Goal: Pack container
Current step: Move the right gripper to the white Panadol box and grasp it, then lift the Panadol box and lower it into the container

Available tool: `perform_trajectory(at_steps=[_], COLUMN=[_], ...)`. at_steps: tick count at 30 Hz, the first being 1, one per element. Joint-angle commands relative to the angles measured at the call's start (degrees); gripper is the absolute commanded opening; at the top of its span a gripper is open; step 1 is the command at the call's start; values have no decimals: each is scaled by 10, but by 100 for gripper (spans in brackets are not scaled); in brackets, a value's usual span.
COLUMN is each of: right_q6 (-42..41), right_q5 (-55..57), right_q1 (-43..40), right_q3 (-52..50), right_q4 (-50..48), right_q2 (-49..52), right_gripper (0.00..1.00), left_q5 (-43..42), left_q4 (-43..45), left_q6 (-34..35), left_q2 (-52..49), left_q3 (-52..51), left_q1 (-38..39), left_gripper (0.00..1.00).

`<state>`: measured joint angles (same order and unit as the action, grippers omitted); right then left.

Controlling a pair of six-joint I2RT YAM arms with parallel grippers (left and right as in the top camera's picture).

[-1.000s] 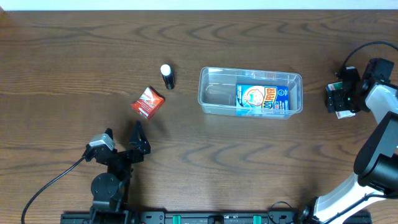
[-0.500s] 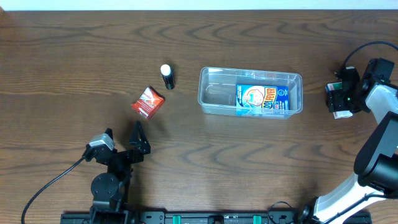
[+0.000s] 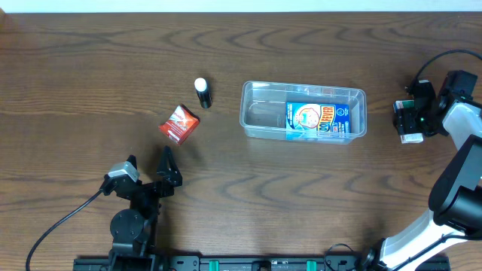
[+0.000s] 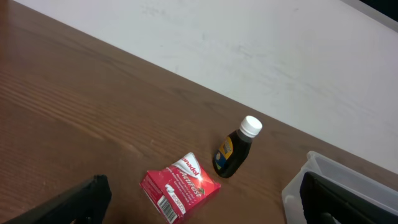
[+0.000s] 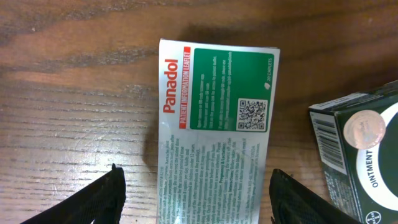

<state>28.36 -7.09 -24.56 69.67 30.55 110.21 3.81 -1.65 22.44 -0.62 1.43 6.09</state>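
Wooden table (image 3: 301, 196), container (image 3: 261, 114) lengthwise left-to-right, mouth up

The left fingers (image 3: 166, 161) gape wide near their base; the right fingers (image 5: 102, 198) stand apart, pointing down.

The brown wooden table (image 3: 301, 203) carries the clear container (image 3: 262, 114). A red box (image 3: 179, 123) and a dark bottle (image 3: 202, 93) lie at its 9 o'clock. A Panadol box (image 5: 214, 143) and a green box (image 5: 357, 162) lie at its 3 o'clock.
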Motion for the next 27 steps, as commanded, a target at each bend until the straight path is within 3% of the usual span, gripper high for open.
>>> perform_trajectory(at_steps=[1, 5, 10, 17, 27], right_q6=[-16, -29, -35, -60, -110], right_q5=[-9, -9, -9, -9, -9], right_q1=[-2, -2, -2, -2, 1], right_q3=[-1, -1, -1, 2, 27], right_q4=[-6, -15, -17, -19, -14], right_q2=[16, 31, 33, 33, 14], right_gripper=[72, 75, 72, 44, 44], left_q5=[16, 16, 16, 16, 16], left_q4=[-21, -21, -21, -21, -21], left_q6=[-9, -9, -9, -9, -9], left_q2=[4, 4, 4, 4, 4], left_q3=[-12, -12, -12, -12, -12], left_q1=[-3, -3, -3, -3, -3], left_gripper=[98, 98, 98, 98, 98])
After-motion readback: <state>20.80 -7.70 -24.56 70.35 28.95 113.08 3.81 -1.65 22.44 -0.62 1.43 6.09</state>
